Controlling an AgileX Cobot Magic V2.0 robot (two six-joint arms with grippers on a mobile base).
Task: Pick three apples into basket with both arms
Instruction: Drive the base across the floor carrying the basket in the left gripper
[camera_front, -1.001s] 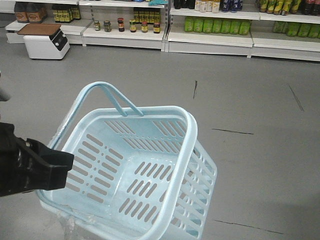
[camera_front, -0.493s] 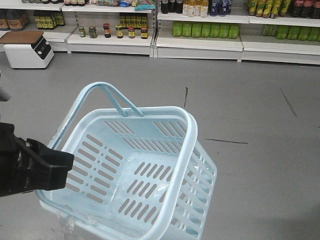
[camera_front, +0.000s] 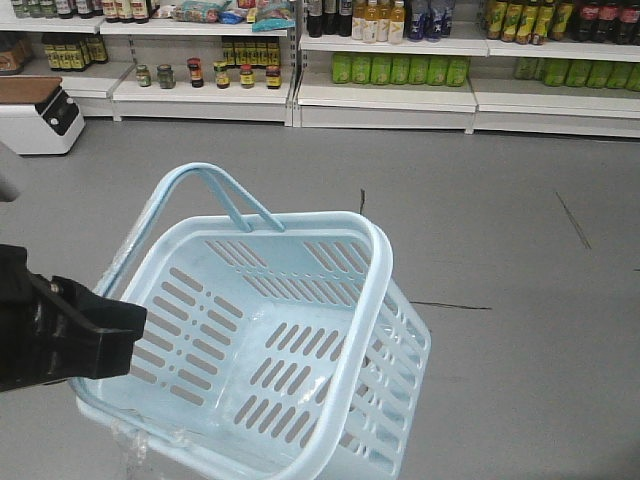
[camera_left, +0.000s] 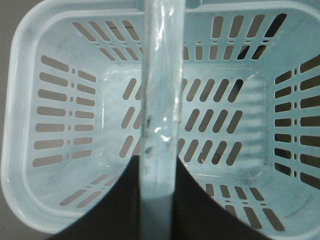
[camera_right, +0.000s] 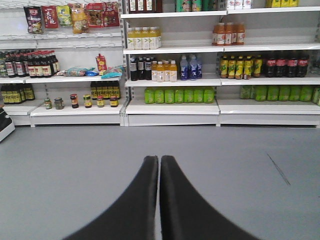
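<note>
Bright, even shop light covers the floor (camera_front: 500, 200) around the basket (camera_front: 374, 290). Glare streaks the basket's handle (camera_left: 159, 75), and the dark fingers (camera_left: 195, 217) beneath it look blurred.

Grey floor (camera_front: 500, 200), dark scuff lines (camera_front: 573, 220) at right. Far side: white shelves (camera_right: 170, 107) w/ green bottles (camera_right: 177, 95), small jars (camera_front: 200, 75) far left. White machine (camera_front: 35, 115), brown top, far-left corner. Even light.

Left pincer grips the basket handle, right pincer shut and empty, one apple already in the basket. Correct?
Not quite: the basket is empty, per the left wrist view. Left pincer grips the handle; right pincer is shut, empty.
</note>
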